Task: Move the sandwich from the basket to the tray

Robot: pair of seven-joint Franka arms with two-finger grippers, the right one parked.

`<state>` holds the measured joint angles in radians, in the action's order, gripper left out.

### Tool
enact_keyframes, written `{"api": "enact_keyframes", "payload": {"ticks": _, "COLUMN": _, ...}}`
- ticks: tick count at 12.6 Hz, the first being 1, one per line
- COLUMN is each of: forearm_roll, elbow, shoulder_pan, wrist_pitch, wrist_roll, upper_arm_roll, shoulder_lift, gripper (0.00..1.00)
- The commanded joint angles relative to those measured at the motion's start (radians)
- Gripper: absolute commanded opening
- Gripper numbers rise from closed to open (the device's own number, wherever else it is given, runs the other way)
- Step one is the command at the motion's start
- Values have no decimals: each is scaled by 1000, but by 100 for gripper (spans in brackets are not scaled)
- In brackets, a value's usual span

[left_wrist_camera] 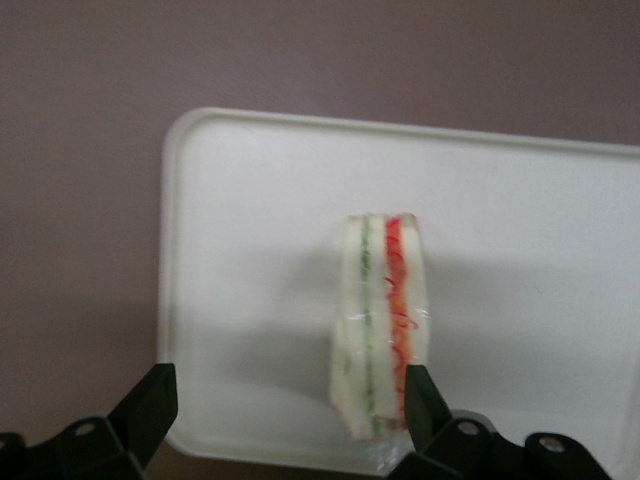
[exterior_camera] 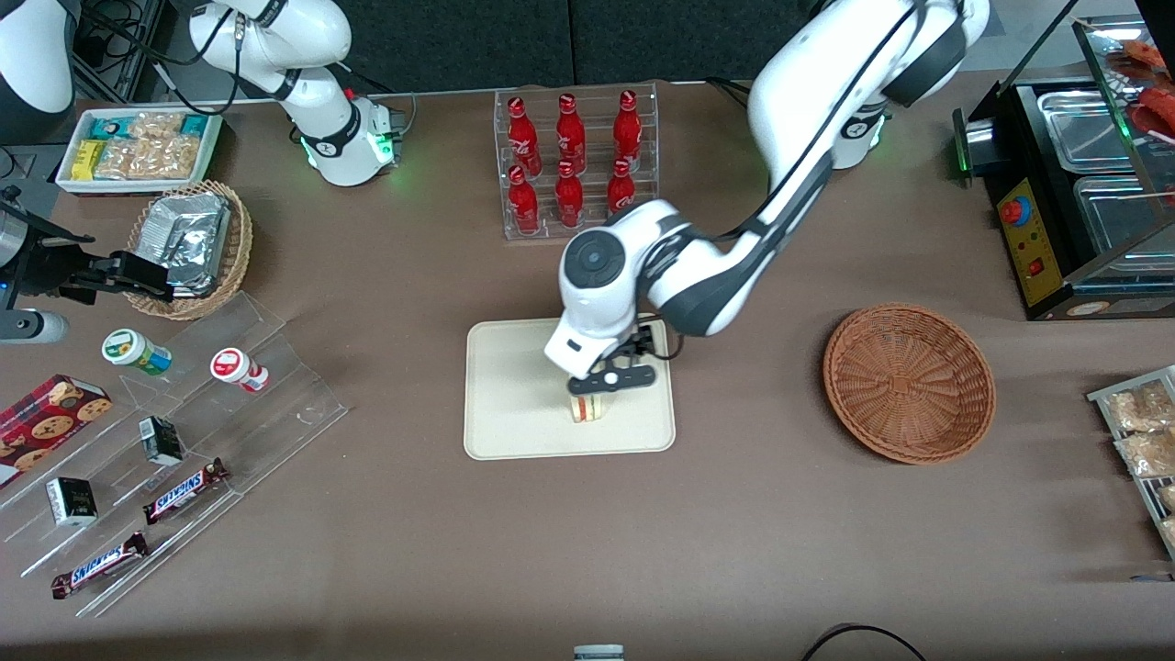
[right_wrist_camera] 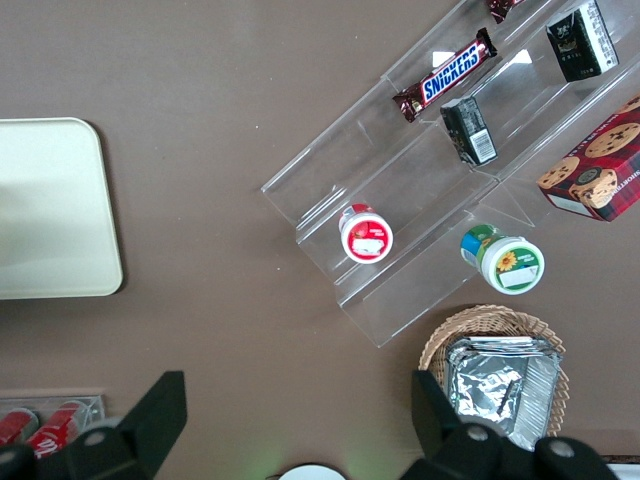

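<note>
I have the jaws (left_wrist_camera: 285, 400) spread wide over the tray (exterior_camera: 514, 404), gripping nothing; the sandwich (left_wrist_camera: 382, 320) stands on edge on the tray, below the raised fingers and clear of them; its green and red filling stripes face my wrist camera; the basket (exterior_camera: 909, 382) sits on the bench (exterior_camera: 734, 532) toward the working arm's end, apart from the tray, with nothing in it.
</note>
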<state>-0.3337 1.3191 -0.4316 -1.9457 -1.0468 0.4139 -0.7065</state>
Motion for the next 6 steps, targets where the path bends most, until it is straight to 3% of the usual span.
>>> {"api": "enact_keyframes", "payload": {"ticks": 1, "forearm_roll": 4, "elbow": 190, "shoulder_pan": 120, "wrist_pitch": 1, "wrist_roll": 42, "upper_arm_roll": 14, "shoulder_lift": 177, "gripper": 100}}
{"api": "enact_keyframes", "payload": {"ticks": 3, "forearm_roll": 72, "elbow": 300, "shoulder_pan": 215, "wrist_pitch": -2, "wrist_roll": 179, "upper_arm_roll": 17, "shoulder_lift": 275, "gripper": 100}}
{"api": "enact_keyframes", "payload": {"ticks": 6, "forearm_roll": 107, "elbow": 469, "shoulder_pan": 361, "wrist_pitch": -42, "wrist_roll": 371, "upper_arm_roll": 17, "shoulder_lift": 395, "gripper": 100}}
